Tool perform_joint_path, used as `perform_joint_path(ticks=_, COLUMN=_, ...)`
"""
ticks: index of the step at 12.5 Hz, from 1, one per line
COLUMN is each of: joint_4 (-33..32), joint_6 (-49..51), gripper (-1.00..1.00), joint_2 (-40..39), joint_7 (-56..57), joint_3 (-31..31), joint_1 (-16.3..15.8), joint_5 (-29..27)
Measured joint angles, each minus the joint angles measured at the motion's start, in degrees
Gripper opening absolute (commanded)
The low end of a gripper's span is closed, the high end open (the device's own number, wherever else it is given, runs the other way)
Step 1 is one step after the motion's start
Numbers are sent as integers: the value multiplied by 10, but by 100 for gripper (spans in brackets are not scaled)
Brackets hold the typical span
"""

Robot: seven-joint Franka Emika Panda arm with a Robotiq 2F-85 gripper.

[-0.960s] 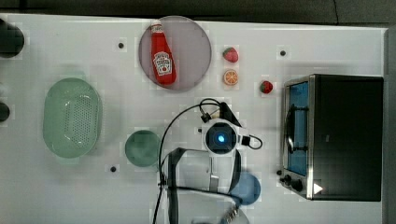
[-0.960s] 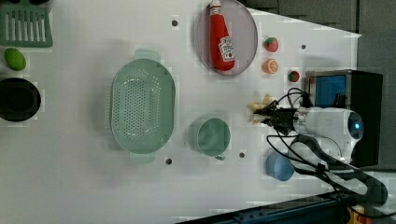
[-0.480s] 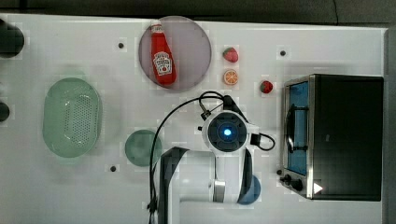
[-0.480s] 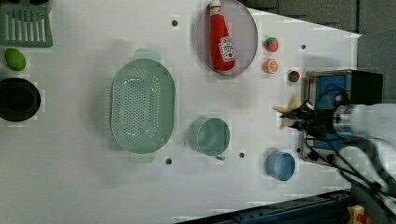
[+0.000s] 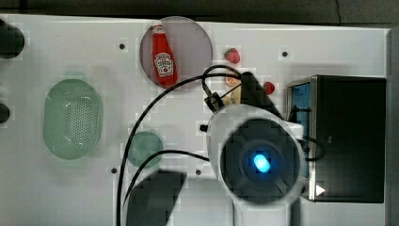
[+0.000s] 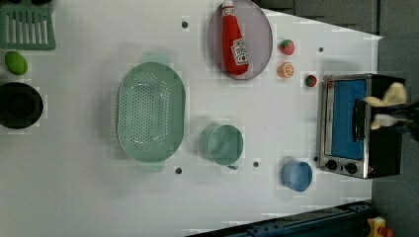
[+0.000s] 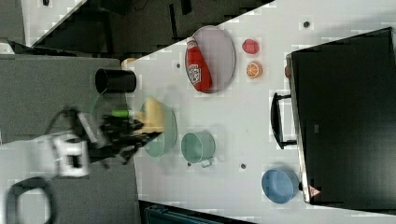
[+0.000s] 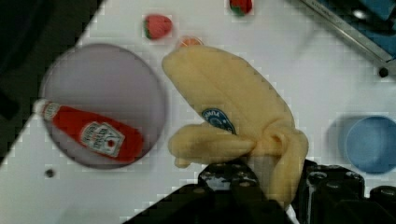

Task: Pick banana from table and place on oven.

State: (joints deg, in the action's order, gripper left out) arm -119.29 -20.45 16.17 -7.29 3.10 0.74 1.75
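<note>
Wrist view, end effector (image 8: 275,186) clamping banana (image 8: 243,121), raised above table (image 8: 280,60)

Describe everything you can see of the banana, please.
The banana is pale yellow, soft and plush-looking, with stitched seams, a blue sticker and a short side lobe. The tool holds it at its stem end, off the table. In the left view it hangs in front of the oven, not yet on top.

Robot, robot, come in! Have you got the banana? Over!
Gripper shut on banana, lifted off the table. Banana not yet on oven. Oven top bare, nothing blocking.
</note>
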Motion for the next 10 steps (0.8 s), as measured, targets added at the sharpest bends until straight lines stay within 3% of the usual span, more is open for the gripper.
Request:
perform_joint_path(ticks=4, joint_4=86, joint_6=68, gripper=-48, joint_2=-20, joint_7=18, joint_3=41, joint_1=1, joint_5=10)
perform_joint_path(ticks=7, joint_4=145, joint_6=65, gripper=-48, joint_2=-95, joint_7=115, joint_3=114, joint_1=5, joint_5=10)
perform_joint_path(ticks=10, joint_4=149, joint_6=58, gripper=-48, joint_2=-177, joint_7=213, joint_3=212, joint_1=17, joint_5=17)
